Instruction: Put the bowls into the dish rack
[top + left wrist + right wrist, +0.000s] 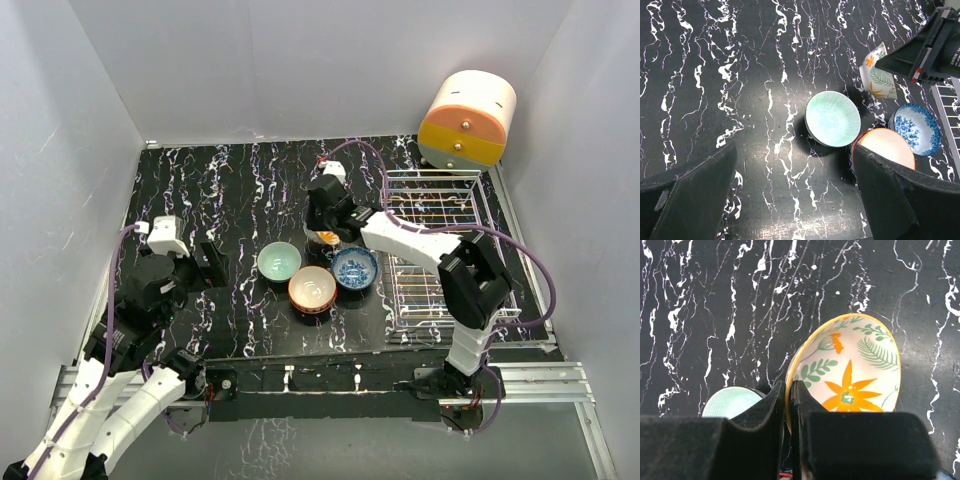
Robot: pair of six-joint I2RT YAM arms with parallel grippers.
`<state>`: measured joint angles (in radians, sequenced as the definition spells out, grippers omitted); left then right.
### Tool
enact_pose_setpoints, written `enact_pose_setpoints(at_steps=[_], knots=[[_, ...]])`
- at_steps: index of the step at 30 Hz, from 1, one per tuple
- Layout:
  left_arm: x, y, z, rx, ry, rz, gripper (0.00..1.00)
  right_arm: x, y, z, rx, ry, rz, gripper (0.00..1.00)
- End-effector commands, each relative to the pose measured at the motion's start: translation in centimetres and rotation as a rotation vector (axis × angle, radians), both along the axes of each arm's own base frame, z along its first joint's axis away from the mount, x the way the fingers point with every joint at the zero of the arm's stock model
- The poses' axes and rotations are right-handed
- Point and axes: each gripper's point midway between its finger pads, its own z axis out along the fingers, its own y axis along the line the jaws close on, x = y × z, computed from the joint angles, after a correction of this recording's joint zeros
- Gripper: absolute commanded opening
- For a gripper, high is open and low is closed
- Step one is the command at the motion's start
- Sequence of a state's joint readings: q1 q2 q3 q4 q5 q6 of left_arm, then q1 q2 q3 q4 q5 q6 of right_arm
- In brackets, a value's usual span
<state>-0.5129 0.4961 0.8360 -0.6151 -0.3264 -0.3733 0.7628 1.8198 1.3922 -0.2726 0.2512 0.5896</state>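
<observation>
Your right jaws are pinching the tilted cream flower bowl [850, 370] by its rim. Your left jaws are hanging spread near the mint bowl [832, 119].

We see even overhead light, dull sheen on the table [765, 95], soft shadow beside the mint green bowl [832, 119].

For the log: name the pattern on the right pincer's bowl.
The bowl: orange flower, green leaves on cream; best in right wrist view.
</observation>
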Motion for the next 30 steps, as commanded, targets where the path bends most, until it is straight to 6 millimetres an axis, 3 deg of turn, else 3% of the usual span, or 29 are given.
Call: enact_pose_setpoints(at_steps=[1,3,10,15,18,26,30], knots=[[-0.3,0.4,1.0,-0.011,-0.018,0.013,0.97,1.2,-0.4,6.7,0.253,-0.130,0.022,0.08],[-0.3,0.4,1.1,-0.012,-0.020,0.012,0.97,0.6,-0.9,8.3,0.352,-0.157,0.073,0.08],[-0.1,0.2,1.0,-0.013,-0.018,0.009,0.97,-2.8,-4.1,18.4,0.653,-0.333,0.289,0.08],[0.0,-0.1,1.0,-0.020,-0.019,0.003,0.97,-4.6,-8.1,22.1,0.718,-0.411,0.297,0.08],[0.2,-0.3,0.9,-0.018,-0.015,-0.003,0.97,-4.5,-11.3,22.3,0.765,-0.400,0.258,0.08],[0.3,-0.6,0.7,-0.017,-0.002,-0.017,0.97,-4.6,-20.0,19.6,0.972,-0.362,0.190,0.08],[0.4,-0.6,0.8,-0.013,-0.001,-0.015,0.97,-4.5,-22.4,18.2,1.025,-0.342,0.166,0.08]])
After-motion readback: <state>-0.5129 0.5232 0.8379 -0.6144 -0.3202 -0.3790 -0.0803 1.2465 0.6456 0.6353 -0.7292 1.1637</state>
